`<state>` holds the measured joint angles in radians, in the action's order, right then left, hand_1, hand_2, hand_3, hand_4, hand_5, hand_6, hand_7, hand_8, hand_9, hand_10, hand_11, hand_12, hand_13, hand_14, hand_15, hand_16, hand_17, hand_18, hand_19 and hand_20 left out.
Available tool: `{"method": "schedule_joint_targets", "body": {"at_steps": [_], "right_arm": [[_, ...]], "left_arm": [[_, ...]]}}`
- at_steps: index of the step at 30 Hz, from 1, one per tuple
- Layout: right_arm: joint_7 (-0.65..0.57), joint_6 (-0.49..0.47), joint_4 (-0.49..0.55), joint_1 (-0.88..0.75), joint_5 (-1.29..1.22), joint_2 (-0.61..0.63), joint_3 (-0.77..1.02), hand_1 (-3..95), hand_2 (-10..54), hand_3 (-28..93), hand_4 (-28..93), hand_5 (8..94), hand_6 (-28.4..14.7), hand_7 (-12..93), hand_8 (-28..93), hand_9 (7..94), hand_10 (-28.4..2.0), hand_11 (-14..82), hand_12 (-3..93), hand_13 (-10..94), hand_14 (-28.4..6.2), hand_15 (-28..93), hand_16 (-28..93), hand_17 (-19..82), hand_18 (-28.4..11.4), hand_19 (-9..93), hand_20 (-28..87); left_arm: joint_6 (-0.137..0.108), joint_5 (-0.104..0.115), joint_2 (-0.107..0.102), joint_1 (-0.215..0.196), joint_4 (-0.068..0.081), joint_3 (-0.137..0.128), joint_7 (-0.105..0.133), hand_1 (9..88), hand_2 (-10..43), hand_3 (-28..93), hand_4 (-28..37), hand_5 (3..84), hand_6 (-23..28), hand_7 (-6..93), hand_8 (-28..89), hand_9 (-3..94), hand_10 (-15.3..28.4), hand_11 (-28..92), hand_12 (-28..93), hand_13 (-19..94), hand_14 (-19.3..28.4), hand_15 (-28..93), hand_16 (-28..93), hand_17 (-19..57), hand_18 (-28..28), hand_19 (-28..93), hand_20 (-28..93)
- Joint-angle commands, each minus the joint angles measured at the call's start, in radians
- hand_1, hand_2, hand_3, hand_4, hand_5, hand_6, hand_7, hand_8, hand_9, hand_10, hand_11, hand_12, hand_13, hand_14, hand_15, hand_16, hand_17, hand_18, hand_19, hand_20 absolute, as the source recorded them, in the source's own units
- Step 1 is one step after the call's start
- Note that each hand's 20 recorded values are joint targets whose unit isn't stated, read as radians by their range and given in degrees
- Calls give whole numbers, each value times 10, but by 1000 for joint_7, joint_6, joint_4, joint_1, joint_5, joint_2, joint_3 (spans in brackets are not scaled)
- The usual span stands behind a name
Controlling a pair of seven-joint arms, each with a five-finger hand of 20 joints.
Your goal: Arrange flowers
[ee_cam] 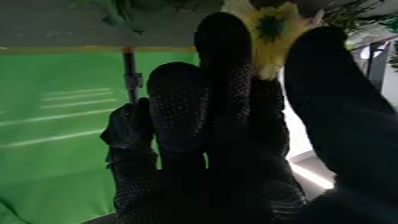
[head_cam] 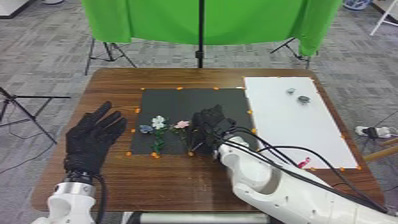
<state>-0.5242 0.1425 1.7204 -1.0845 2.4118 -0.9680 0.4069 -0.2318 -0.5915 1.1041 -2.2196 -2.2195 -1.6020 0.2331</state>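
Observation:
In the head view, my right hand (head_cam: 210, 126) is over the black mat (head_cam: 188, 96), beside the pink flower (head_cam: 182, 124). A white flower (head_cam: 159, 121) and a blue flower (head_cam: 147, 129) lie on the mat's left part, with green stems below them. My left hand (head_cam: 92, 137) is left of the mat, fingers extended and empty. In the right wrist view, a yellow flower (ee_cam: 270, 29) shows between the thumb and fingers of my right hand (ee_cam: 213, 145), which are fairly straight. Part of its petals is hidden behind the fingertips.
To the right of the mat lies a white board (head_cam: 289, 122). Two small grey objects (head_cam: 304, 99) sit on its upper part, and a small pink object (head_cam: 304, 163) is near its lower edge. Orange pieces mark the edges of mat and board. Cables run along my right arm.

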Motion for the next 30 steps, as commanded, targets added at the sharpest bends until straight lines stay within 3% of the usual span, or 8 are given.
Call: {"method": "schedule_joint_targets", "body": {"at_steps": [1,7,13,18,20,23,30], "right_arm": [[47,-52,58,-50,34,16,91,352,-95,800,-283,637,37,156,-131,771,-97,464,198,658,-84,798,169,243,-226,920,556],[41,-16,98,-26,-10,58,132,329,-95,796,-283,627,26,150,-130,749,-108,469,194,640,-93,803,168,231,-228,913,561],[-92,72,50,125,-115,180,92,310,-95,797,-283,602,16,148,-126,696,-127,365,155,591,-111,761,133,211,-227,873,549],[-219,104,-37,260,-229,281,8,306,-95,804,-283,584,13,156,-132,632,-148,278,139,548,-122,708,100,194,-226,833,521],[-259,121,-82,310,-261,307,-42,306,-95,808,-283,570,9,156,-132,603,-157,255,136,533,-126,695,91,190,-225,821,508],[-299,154,-153,343,-329,317,-75,310,-95,815,-283,558,11,164,-135,575,-161,227,133,521,-129,686,82,189,-225,816,493],[-369,57,-253,286,-352,303,9,321,-95,821,-283,524,12,172,-143,522,-176,182,128,518,-129,660,67,197,-237,762,410]], "left_arm": [[-3,-4,6,-22,-3,0,-8,210,102,791,-283,383,107,116,-93,338,208,259,99,238,271,508,-99,-100,250,561,100],[-11,6,-6,-37,-7,2,16,211,102,791,-283,382,106,117,-93,338,208,260,99,239,272,508,-100,-100,250,561,99],[-13,12,-16,-35,-5,6,37,210,102,791,-283,383,107,117,-93,339,208,259,99,238,271,508,-100,-100,249,561,99],[-12,12,-13,-32,1,9,37,210,102,791,-283,382,107,117,-93,338,208,258,99,238,271,508,-100,-100,250,561,99],[3,-3,-8,-35,5,4,29,210,102,790,-283,382,106,117,-93,337,208,258,99,238,272,507,-100,-100,250,561,99],[20,-1,-4,-34,11,4,27,209,102,789,-283,377,103,115,-94,337,207,257,99,238,272,506,-100,-101,249,559,99],[30,-2,3,-3,38,20,17,204,100,786,-283,373,97,110,-94,334,204,248,98,234,270,500,-98,-101,248,556,98]]}}
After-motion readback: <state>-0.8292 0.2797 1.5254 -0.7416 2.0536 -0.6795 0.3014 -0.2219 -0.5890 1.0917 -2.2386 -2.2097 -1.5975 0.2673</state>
